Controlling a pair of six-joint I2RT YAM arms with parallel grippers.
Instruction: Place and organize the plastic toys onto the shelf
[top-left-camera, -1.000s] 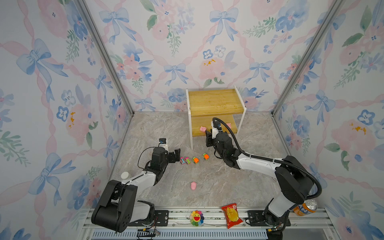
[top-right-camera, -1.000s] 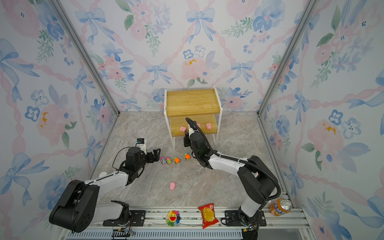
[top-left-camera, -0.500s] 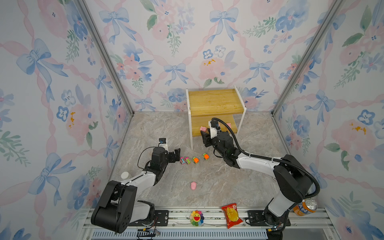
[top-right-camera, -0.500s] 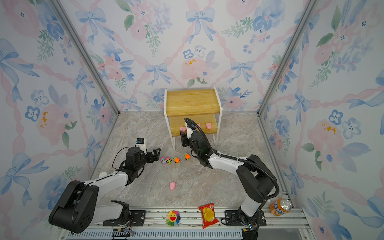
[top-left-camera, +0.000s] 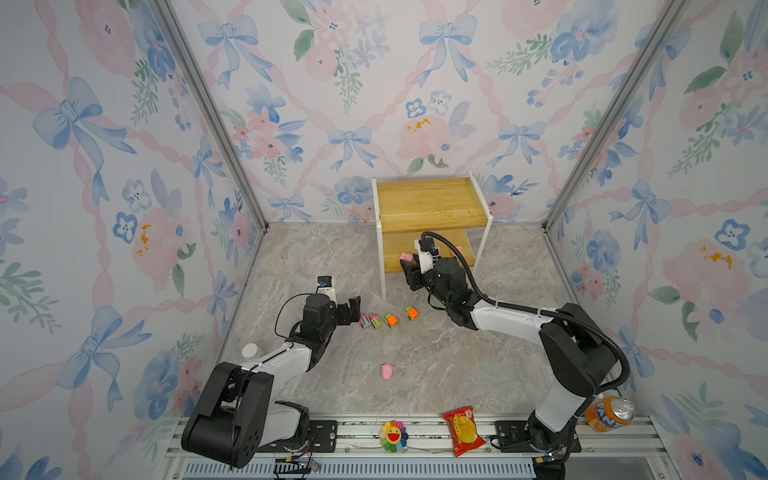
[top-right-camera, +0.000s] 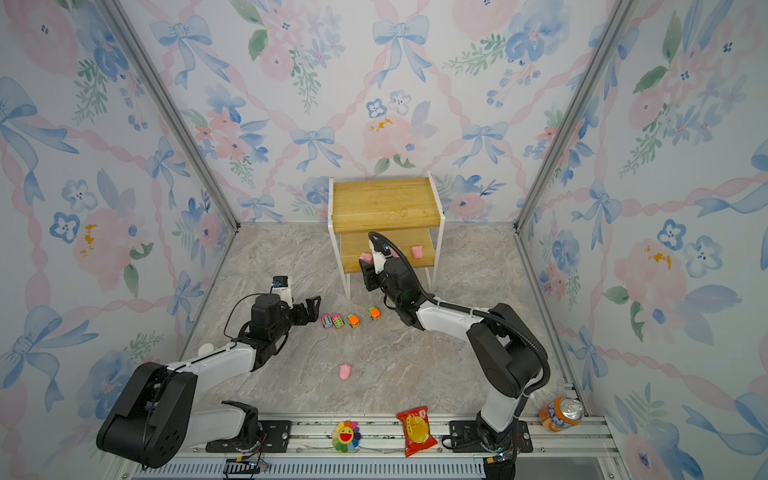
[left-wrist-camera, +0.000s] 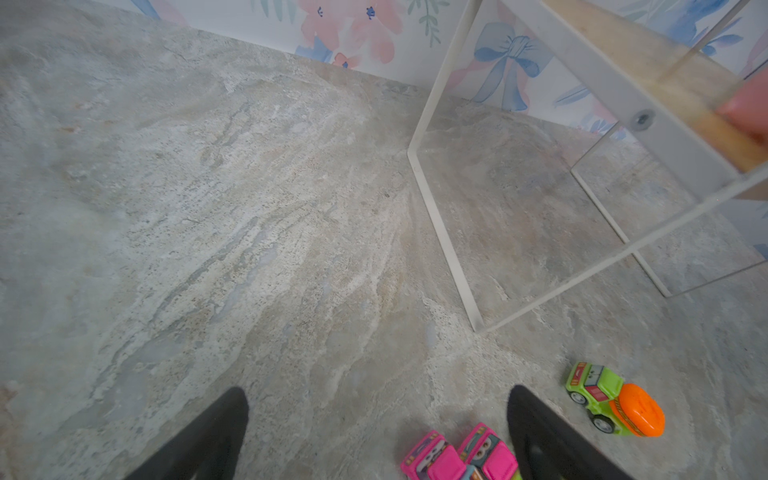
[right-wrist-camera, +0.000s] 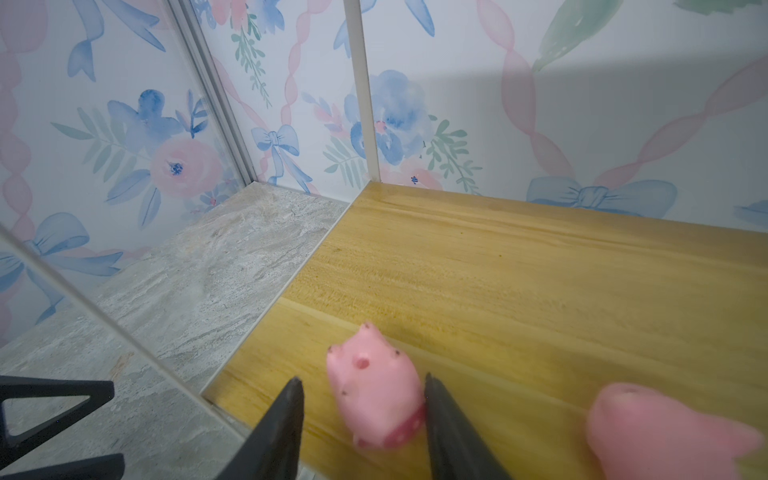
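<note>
The shelf (top-left-camera: 430, 203) (top-right-camera: 384, 201) stands against the back wall. My right gripper (right-wrist-camera: 363, 382) (top-left-camera: 410, 275) reaches onto its lower board (right-wrist-camera: 540, 291) and is open. A pink pig (right-wrist-camera: 374, 395) (top-left-camera: 406, 257) lies on the board between the fingers, with a gap on one side. A second pig (right-wrist-camera: 656, 432) (top-right-camera: 417, 251) rests further right on the same board. On the floor, two pink cars (top-left-camera: 365, 321) (left-wrist-camera: 432, 457) and two green-and-orange cars (top-left-camera: 390, 320) (left-wrist-camera: 611, 401) form a row. My left gripper (left-wrist-camera: 378, 399) (top-left-camera: 355, 307) is open just left of them. Another pig (top-left-camera: 387, 371) lies alone nearer the front.
A rainbow flower toy (top-left-camera: 392, 435), a red snack packet (top-left-camera: 463, 430) and an orange soda can (top-left-camera: 609, 412) sit on the front rail. A white round object (top-left-camera: 250, 351) lies by the left arm. The shelf's thin white legs (left-wrist-camera: 440, 232) stand close to the cars.
My right gripper has moved left to the pig, which already lay free on the lower board. The left arm has not moved.
</note>
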